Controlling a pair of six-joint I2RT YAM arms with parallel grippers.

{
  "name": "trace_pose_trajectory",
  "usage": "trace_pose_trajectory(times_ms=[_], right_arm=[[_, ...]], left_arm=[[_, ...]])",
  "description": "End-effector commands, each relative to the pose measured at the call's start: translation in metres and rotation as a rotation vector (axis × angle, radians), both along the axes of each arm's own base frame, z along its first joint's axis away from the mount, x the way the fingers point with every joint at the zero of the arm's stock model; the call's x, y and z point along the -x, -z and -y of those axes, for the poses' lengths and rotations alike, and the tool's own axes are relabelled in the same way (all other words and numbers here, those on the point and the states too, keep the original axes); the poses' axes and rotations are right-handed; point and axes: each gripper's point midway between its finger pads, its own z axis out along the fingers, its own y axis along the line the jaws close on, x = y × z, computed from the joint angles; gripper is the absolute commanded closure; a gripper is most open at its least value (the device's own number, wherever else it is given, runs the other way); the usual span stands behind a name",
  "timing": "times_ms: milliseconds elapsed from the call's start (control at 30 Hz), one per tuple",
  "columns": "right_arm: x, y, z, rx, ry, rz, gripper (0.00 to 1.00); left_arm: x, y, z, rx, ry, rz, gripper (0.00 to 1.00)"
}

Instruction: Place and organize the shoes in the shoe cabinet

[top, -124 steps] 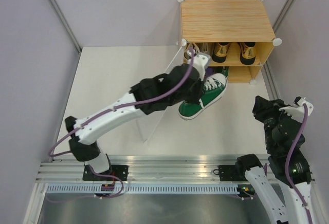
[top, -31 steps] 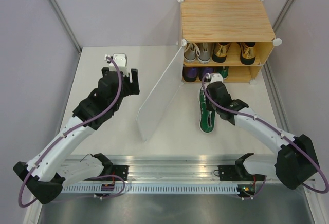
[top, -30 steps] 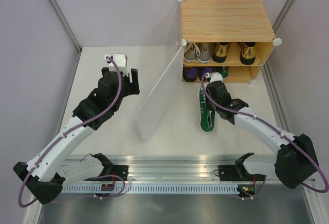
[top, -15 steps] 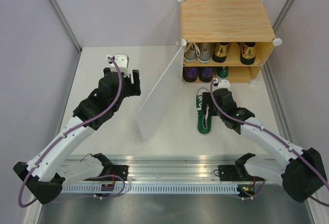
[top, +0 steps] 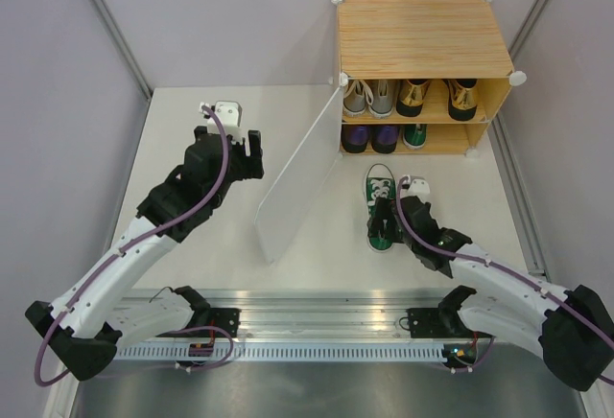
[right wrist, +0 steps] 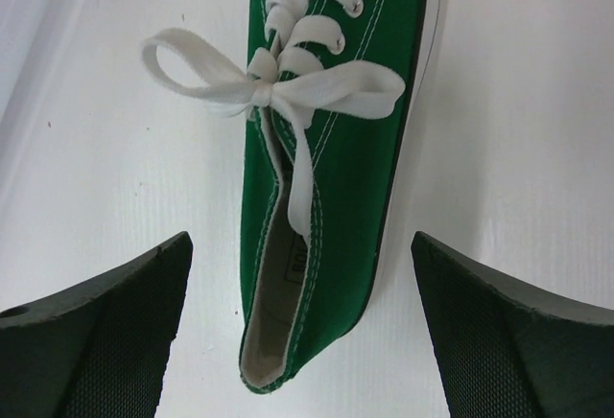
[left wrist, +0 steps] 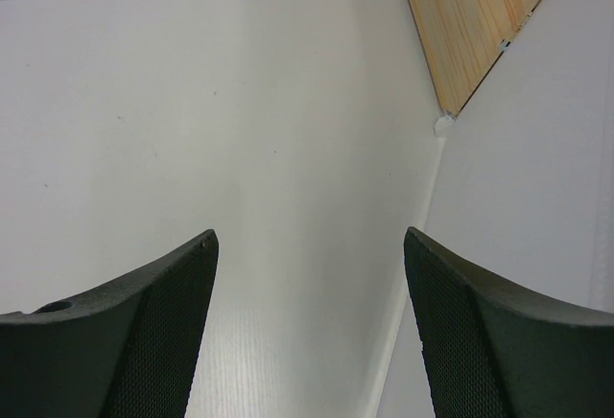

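Note:
One green sneaker (top: 381, 197) with white laces lies on the table in front of the shoe cabinet (top: 422, 34), toe toward it. My right gripper (top: 388, 222) hovers open over its heel. In the right wrist view the green sneaker (right wrist: 336, 150) lies between the wide-apart fingers of the right gripper (right wrist: 299, 265), which do not touch it. The cabinet's upper shelf holds grey sneakers (top: 368, 98) and gold shoes (top: 436, 98). Purple shoes (top: 369, 138) and another green sneaker (top: 414, 135) are on the lower shelf. My left gripper (top: 228, 142) is open and empty above bare table; the left gripper (left wrist: 309, 245) holds nothing.
The cabinet's white door panel (top: 293, 183) stands swung open between the two arms, and the door panel (left wrist: 537, 169) fills the right side of the left wrist view. Grey walls close the table on the left, back and right.
My right gripper has opened and come down over the heel of the green sneaker. The sneaker was held up in my left gripper and now lies on the table. The left arm has moved away to the left and opened its gripper.

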Motion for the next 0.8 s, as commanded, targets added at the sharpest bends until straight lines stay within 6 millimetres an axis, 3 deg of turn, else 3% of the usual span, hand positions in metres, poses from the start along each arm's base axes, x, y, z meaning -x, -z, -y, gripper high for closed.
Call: trace_pose_trajectory(times_ms=[0, 233, 467, 767], right_arm=[[-0.009, -0.005, -0.004, -0.049, 0.080, 0.057, 0.02], [-0.013, 0.021, -0.005, 0.029, 0.138, 0.010, 0.02], [-0.014, 0.035, -0.010, 0.105, 0.157, 0.006, 0.03], [-0.012, 0.062, -0.016, 0.162, 0.159, -0.030, 0.14]], left_arm=[[-0.003, -0.004, 0.007, -0.009, 0.033, 0.024, 0.19], [-0.005, 0.001, 0.009, -0.019, 0.038, 0.013, 0.19], [-0.006, 0.001, 0.011, -0.021, 0.045, 0.011, 0.19], [-0.005, 0.002, 0.013, -0.015, 0.059, 0.008, 0.19]])
